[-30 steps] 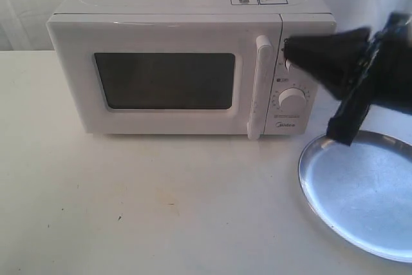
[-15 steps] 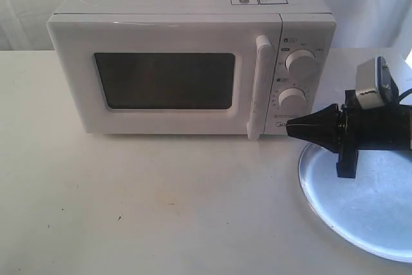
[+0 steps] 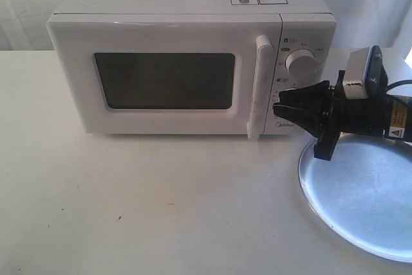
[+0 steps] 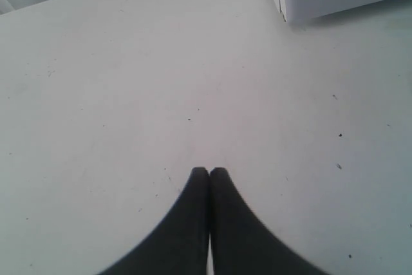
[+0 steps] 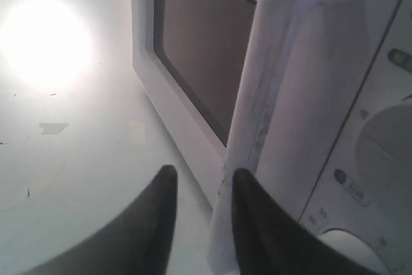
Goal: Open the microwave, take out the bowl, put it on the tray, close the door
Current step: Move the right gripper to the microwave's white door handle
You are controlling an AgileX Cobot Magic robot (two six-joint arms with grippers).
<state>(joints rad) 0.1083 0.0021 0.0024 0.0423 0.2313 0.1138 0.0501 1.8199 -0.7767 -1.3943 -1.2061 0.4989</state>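
Your exterior view shows 1 microwave (image 3: pixel 180 30) on the bench (image 3: pixel 161 204), its door (image 3: pixel 164 120) shut, and 1 tray (image 3: pixel 367 204) at its front right. The right tool (image 3: pixel 278 106) is narrowly parted beside the handle (image 3: pixel 261 88). Only your left wrist view shows the left tool (image 4: pixel 209 173), its 2 fingers pressed together over the bench.

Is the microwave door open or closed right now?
Closed. The door lies flat against the microwave, with no gap showing, and the right gripper is only near its handle.
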